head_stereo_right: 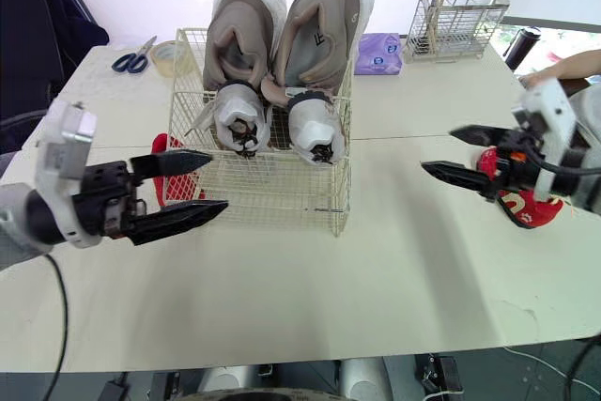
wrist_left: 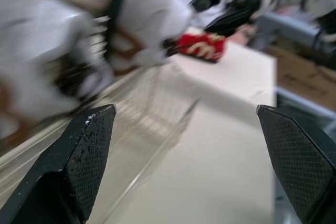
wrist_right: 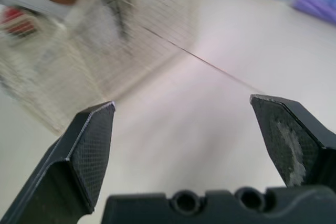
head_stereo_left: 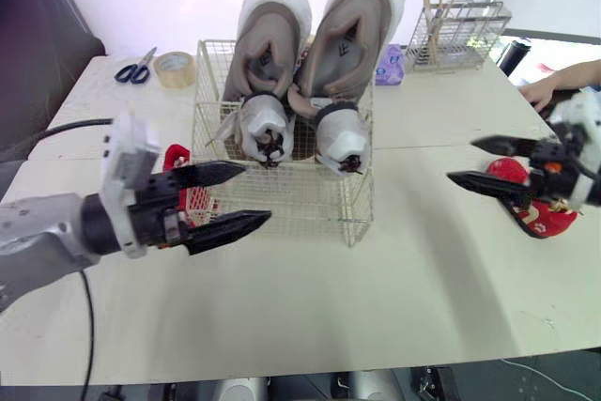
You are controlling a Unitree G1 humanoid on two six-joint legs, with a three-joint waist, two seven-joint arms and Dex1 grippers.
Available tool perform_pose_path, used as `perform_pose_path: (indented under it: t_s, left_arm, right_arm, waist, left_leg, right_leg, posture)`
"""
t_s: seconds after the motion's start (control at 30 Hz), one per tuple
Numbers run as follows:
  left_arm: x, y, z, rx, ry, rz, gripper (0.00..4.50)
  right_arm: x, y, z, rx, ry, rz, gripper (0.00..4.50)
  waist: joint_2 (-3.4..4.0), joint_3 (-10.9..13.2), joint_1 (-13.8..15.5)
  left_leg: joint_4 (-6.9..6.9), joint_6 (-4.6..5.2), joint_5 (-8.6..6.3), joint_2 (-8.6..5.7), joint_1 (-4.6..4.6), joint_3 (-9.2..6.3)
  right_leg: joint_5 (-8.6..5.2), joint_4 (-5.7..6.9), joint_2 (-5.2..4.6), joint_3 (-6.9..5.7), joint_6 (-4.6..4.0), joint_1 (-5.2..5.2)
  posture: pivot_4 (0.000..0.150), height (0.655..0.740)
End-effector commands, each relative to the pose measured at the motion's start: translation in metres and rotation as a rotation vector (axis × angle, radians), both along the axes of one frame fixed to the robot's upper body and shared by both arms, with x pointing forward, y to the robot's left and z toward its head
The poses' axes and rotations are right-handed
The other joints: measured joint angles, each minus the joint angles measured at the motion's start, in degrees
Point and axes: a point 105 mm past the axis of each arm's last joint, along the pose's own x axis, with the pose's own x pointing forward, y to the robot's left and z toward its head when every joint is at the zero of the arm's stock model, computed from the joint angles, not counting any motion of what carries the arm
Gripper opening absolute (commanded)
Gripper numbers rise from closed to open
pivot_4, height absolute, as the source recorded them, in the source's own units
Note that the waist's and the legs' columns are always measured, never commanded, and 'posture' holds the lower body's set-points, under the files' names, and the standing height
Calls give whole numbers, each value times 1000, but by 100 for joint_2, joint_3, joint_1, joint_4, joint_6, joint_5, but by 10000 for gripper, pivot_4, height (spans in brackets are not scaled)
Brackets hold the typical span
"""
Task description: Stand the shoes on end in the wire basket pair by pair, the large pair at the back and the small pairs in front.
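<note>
Sneakers (head_stereo_left: 347,39) of grey-beige fabric with white soles, the large pair, are standing on end side by side in the back of the cream wire basket (head_stereo_left: 300,199), heels up and toes down, while the basket's front part is lying bare. The basket is sitting near the middle of the pale counter (head_stereo_left: 376,307). One small red patterned shoe (head_stereo_left: 177,159) is resting just beside the basket's left wall, and another small red shoe (head_stereo_right: 526,208) is lying near the counter's right edge. The left tool (head_stereo_left: 255,194) is hovering in front of the basket's left front corner, its black fingers spread wide and holding nothing. The right tool (head_stereo_left: 460,161) is hanging close over the right-hand red shoe, fingers likewise gaping wide and pointing toward the basket. Blue-handled scissors (head_stereo_left: 136,68) and a roll of brown tape (head_stereo_left: 175,69) are lying toward the far left corner.
</note>
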Motion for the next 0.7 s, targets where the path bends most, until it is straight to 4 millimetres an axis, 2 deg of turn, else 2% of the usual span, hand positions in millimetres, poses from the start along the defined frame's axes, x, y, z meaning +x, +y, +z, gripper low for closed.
perform_pose_path:
  t_s: [0.03, 0.13, 0.2, 0.27, 0.33, 0.5, 0.7]
  left_arm:
    - [-12, -20, -14, 75, 17, -167, 44488]
    - [-17, -27, -19, 52, 21, -282, 44488]
    - [-19, -30, -23, 49, 40, -328, 44488]
    - [-18, -33, -25, 47, 34, -346, 44488]
    - [-19, -37, -25, 47, 29, -365, 44488]
    - [-23, -39, -25, 46, 25, -359, 44488]
    - [-29, -41, -23, 44, 19, -336, 44488]
  right_arm:
    - [-18, -37, 19, 6, -193, -251, 45000]
    - [-43, -70, -1, -36, -210, -478, 45000]
    - [-63, -82, -21, -81, -174, -558, 45000]
    - [-74, -92, -28, -76, -177, -632, 45000]
    - [-75, -102, -33, -36, -197, -700, 45000]
    - [-72, -112, -69, 33, -102, -733, 45000]
    - [-55, -141, -104, 87, -60, -815, 45000]
  waist:
    - [-3, -2, -5]
    - [3, -3, 1]
    - [5, -4, 5]
    - [5, -4, -1]
    - [6, -4, -42]
    - [5, -5, -71]
    - [6, -5, -65]
  left_leg:
    - [0, -1, 0, 0, 2, -2]
    - [-6, -3, 2, 1, 12, -2]
    - [-7, -6, 3, 2, 12, -2]
    - [-7, -6, 3, 3, 14, -5]
    - [-5, -6, 3, 3, 22, 3]
    - [-3, -3, 1, 3, 38, -3]
    - [-1, 3, -1, 1, 36, -3]
  right_leg:
    - [0, 0, 3, 0, 0, 2]
    - [-1, 0, 9, 2, 3, 7]
    - [-2, 0, 12, 2, 3, 6]
    - [-3, -1, 13, 2, 3, 10]
    - [-8, -3, 13, 18, -9, 10]
    - [-16, -6, 16, 37, -23, 27]
    - [-17, -9, 17, 40, -22, 28]
  posture:
    - [1500, 7400]
    - [1500, 7400]
    - [1500, 7400]
    - [1500, 7400]
    - [1500, 7400]
    - [1500, 7400]
    - [1500, 7400]
